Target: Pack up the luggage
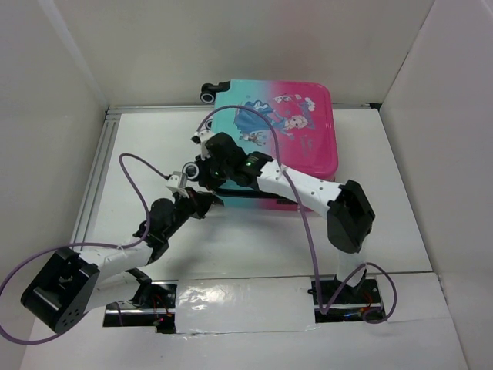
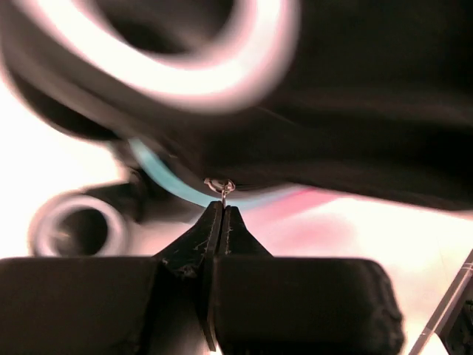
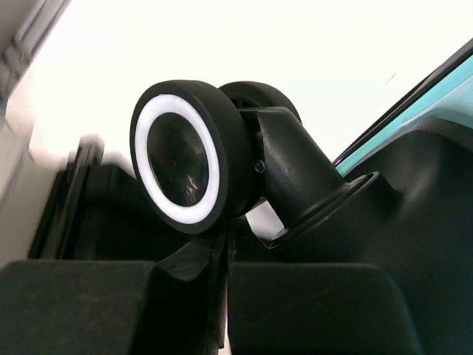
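With both arms reaching to its near-left corner, the luggage lies flat and closed on the bench, well back by the far wall, picture side up. The shell runs from teal on the left to pink on the right. One wheel sticks out at the far-left corner.

Left gripper: fingers pressed together. Their tips pinch the stem of a small zipper pull, whose metal ring hangs at the suitcase's dark edge where teal meets pink. Everything behind it is badly blurred in the left wrist view.

Right gripper: fingers together, nothing between them. The tips sit just below the near wheel, which is black with a white ring, on its black caster bracket. Cannot tell whether the tips touch the wheel.
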Controlling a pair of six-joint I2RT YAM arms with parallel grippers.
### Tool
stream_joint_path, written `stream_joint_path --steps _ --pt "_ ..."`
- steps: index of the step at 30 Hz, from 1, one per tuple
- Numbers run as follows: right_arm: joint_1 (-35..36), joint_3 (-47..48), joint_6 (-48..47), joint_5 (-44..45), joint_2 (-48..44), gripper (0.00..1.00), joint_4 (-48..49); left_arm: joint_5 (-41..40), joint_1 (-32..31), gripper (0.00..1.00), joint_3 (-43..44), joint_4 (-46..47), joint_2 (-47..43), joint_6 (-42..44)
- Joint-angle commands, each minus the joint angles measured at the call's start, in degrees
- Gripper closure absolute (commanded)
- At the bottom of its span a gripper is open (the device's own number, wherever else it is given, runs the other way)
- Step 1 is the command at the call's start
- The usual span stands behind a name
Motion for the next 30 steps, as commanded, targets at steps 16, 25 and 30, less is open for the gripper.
stream_joint_path --steps 16,25,30 --pt "-11.1 44.0 -2.7 12.3 36.7 1.0 1.7 1.7 -4.7 1.0 3.9 3.2 2.1 7.0" --pt "-14.9 50.1 -1.9 5.7 41.1 1.0 5.7 17.2 0.8 1.0 10.5 7.0 11.1 10.6" --pt "-18.0 50.1 0.5 1.6 38.3 1.0 5.0 20.1 -5.0 1.0 12.4 14.4 16.9 9.1"
